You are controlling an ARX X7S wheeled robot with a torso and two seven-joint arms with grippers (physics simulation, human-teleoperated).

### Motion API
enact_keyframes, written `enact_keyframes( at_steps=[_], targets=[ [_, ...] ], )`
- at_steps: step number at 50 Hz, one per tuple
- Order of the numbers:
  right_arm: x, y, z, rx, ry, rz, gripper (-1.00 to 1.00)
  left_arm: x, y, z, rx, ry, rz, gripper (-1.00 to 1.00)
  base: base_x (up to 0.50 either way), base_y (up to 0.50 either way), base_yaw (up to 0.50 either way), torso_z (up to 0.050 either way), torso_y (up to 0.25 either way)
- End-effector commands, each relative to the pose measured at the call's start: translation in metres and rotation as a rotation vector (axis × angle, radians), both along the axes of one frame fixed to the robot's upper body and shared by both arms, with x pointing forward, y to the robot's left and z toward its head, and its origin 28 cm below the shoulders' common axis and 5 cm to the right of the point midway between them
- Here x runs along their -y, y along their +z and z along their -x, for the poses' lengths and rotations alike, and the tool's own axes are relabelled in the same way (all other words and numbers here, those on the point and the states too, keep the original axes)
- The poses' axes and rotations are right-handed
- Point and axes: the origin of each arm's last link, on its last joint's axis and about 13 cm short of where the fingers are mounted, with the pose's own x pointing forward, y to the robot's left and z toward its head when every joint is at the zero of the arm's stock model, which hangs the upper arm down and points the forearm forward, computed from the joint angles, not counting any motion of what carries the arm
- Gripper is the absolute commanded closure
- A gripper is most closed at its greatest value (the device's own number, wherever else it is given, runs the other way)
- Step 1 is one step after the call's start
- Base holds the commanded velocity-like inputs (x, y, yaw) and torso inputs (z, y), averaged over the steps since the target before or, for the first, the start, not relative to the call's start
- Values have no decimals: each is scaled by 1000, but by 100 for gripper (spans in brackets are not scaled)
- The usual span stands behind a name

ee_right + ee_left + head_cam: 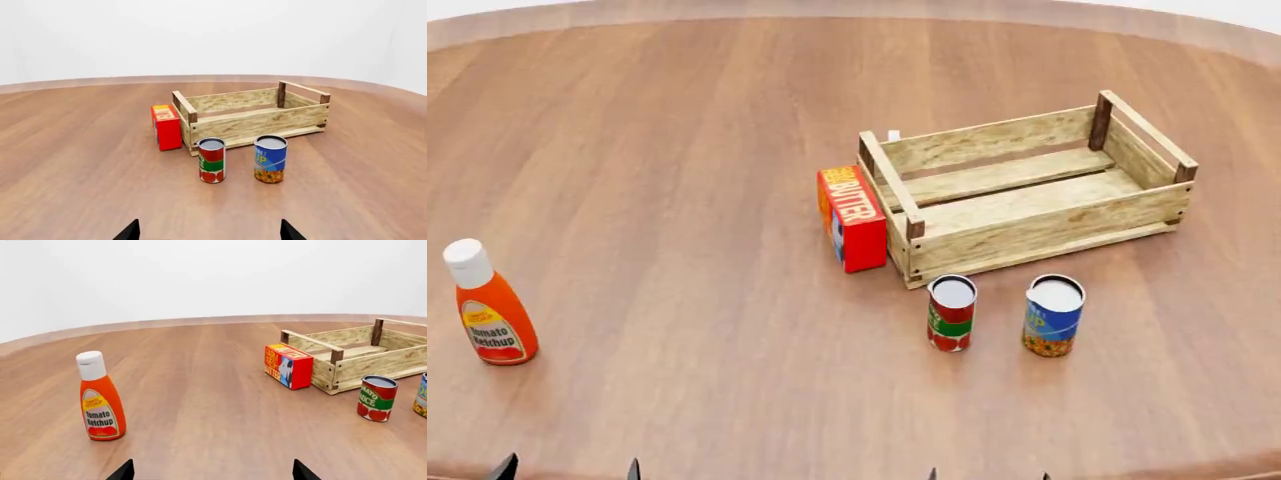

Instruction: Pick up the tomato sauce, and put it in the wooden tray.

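The tomato sauce (952, 313) is a small can with a red and green label, upright on the table just in front of the wooden tray (1030, 232). It also shows in the right wrist view (211, 160) and the left wrist view (377, 398). The tray also shows in the right wrist view (253, 122) and the left wrist view (370, 362), and nothing shows inside it. My left gripper (567, 468) and right gripper (988, 474) are open and empty at the near table edge, only their fingertips showing (125, 470) (287, 230).
A blue-and-yellow can (1053, 316) stands right of the tomato sauce. A red butter box (851, 218) leans against the tray's left end. An orange ketchup bottle (485, 306) stands far left. The round wooden table (667, 150) spreads beyond them.
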Motion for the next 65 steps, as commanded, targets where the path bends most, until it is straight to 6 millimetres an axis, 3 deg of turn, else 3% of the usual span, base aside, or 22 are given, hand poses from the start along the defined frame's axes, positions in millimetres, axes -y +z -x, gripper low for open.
enact_keyframes(
  at_steps=[1, 65],
  targets=[
    [0, 4, 2, 4, -10, -30, -100, 0, 0, 0, 10, -4, 15, -100, 0, 0, 0, 0, 0],
    [-1, 2, 3, -21, -11, -6, -100, 0, 0, 0, 14, -1, 14, -100, 477, 4, 0, 0, 0]
  ],
)
